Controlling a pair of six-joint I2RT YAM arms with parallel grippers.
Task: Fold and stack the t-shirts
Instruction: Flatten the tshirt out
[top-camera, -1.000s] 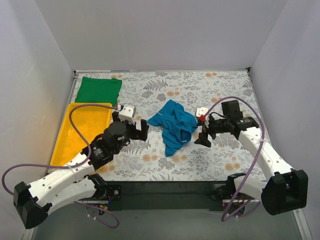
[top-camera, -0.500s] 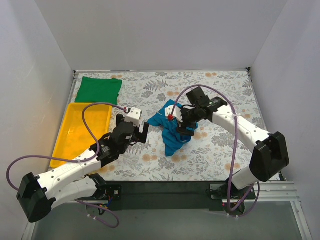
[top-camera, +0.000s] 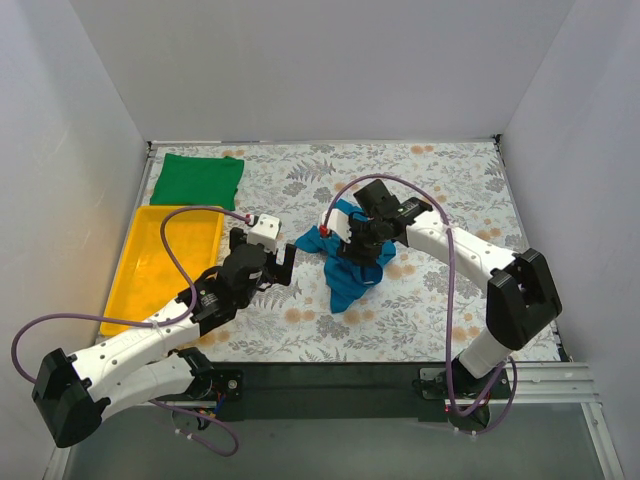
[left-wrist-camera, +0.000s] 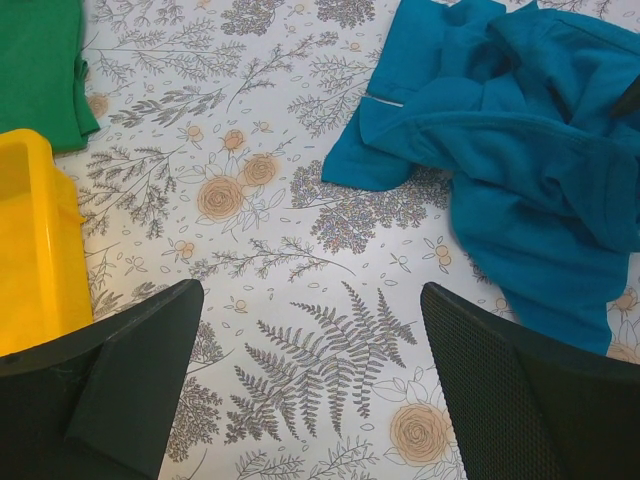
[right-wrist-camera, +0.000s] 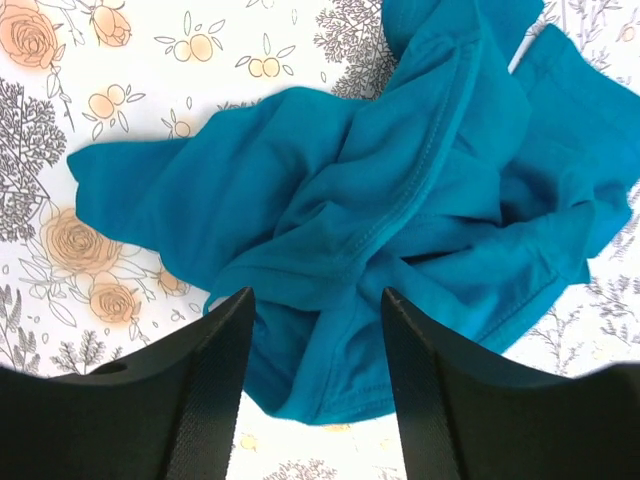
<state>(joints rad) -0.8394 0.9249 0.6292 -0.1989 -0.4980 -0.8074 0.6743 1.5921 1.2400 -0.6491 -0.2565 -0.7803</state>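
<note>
The teal-blue t-shirt (top-camera: 345, 283) lay crumpled on the table (top-camera: 440, 180), well to the right of the yellow tray (top-camera: 165, 250). It was bunched in folds with one sleeve stuck out toward the tray. It was in no state to fold, so it probably had to be lifted and spread flat first.

The bright green t-shirt (top-camera: 197, 180) lay as a neat flat rectangle just beyond the tray's far end. It looked already folded, and was likely the base for the stack.

The right gripper (right-wrist-camera: 315, 300) was down over the middle of the teal shirt, on the side away from the tray. Its jaws stood partly apart, straddling a raised fold along a seam. This looked like the start of a pinch. Whether the pads touched the cloth could not be told, and nothing was clearly caught.

The left gripper (left-wrist-camera: 310, 295) hovered over bare table between the tray and the teal shirt, near the jutting sleeve. Its jaws were spread wide and held nothing. It seemed placed to take that tray-side edge, so both arms could pull the shirt open.
</note>
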